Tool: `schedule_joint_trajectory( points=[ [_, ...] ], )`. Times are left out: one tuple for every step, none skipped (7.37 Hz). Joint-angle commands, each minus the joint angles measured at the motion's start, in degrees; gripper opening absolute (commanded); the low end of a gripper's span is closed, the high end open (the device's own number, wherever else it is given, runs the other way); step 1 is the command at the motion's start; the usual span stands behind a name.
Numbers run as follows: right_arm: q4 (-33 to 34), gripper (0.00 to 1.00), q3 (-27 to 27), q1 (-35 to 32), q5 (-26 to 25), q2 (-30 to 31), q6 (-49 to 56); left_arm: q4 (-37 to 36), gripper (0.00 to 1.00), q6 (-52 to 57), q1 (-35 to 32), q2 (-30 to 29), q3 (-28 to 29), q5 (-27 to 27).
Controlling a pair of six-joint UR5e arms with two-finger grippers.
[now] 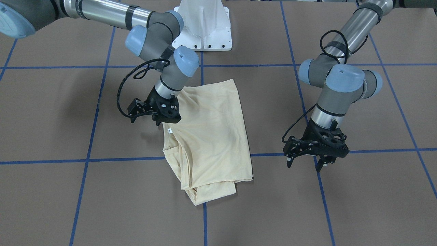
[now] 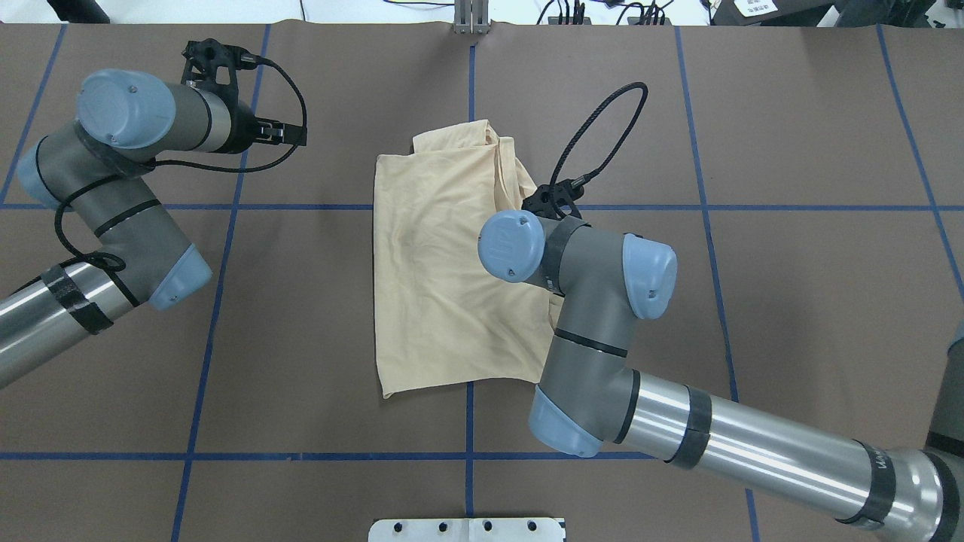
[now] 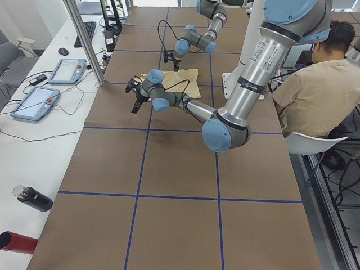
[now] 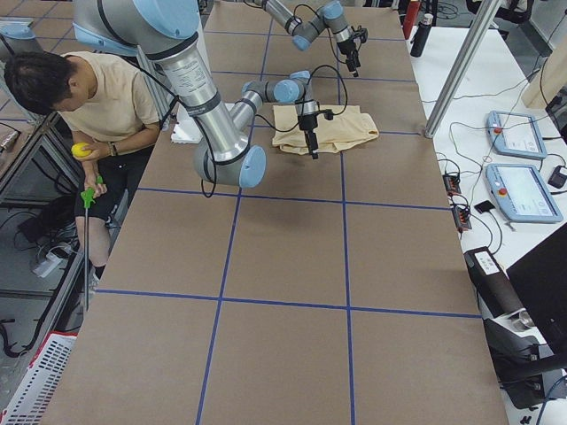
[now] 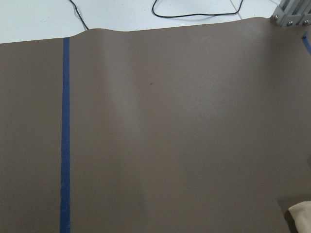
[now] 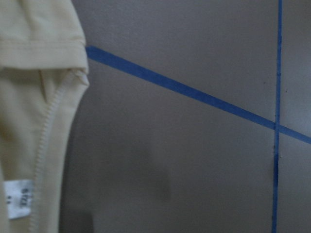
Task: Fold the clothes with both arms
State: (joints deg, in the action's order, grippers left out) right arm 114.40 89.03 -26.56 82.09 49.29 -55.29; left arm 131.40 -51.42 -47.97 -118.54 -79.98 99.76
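The pale cream-yellow shirt point(image 1: 211, 136) lies folded into a tall rectangle at the table's middle point(image 2: 437, 286), plain side up. Its white neck label point(image 1: 169, 130) shows at the edge, also in the right wrist view point(image 6: 19, 199). My right gripper point(image 1: 159, 122) hangs low at that edge beside the label. My wrist hides it from overhead, so I cannot tell how its fingers stand or whether they touch the cloth. My left gripper point(image 1: 322, 165) hovers over bare table well off the shirt's other side. It is open and empty point(image 2: 290, 133). A shirt corner point(image 5: 301, 213) shows in the left wrist view.
The white pedestal point(image 1: 205, 27) stands at the robot's side of the brown, blue-taped table point(image 2: 301, 339). A seated person point(image 3: 315, 90) is beside the robot. Pendants point(image 3: 67, 70), cables and a metal post point(image 3: 84, 39) line the white side bench.
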Motion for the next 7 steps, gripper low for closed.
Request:
schedule_joint_trajectory(
  points=[
    [-0.2,1.0,5.9,-0.4,0.0,1.9,1.4,0.0,1.0,0.0,0.0,0.1,0.0,0.0],
    [-1.3,1.0,7.9,-0.4,0.9,0.3,0.1,0.0,1.0,0.0,0.1,0.1,0.0,0.0],
    [-4.8,1.0,7.3,-0.3,2.0,-2.0,-2.7,0.0,1.0,0.0,0.1,0.1,-0.1,0.0],
    [-11.1,1.0,5.9,-0.4,2.0,-3.0,-3.1,0.0,1.0,-0.1,0.1,0.1,-0.1,0.1],
    [-20.2,1.0,0.4,-0.7,1.8,-4.8,-6.0,0.0,1.0,-0.1,0.1,0.1,-0.2,0.1],
    [-25.7,1.0,-6.9,-1.8,1.8,-8.1,-6.7,0.0,1.0,-0.1,0.1,0.1,-0.2,0.1],
    [-29.3,1.0,-12.3,-3.6,1.8,-10.9,-6.7,0.0,1.0,-0.1,0.1,0.1,-0.2,0.1]
  ],
)
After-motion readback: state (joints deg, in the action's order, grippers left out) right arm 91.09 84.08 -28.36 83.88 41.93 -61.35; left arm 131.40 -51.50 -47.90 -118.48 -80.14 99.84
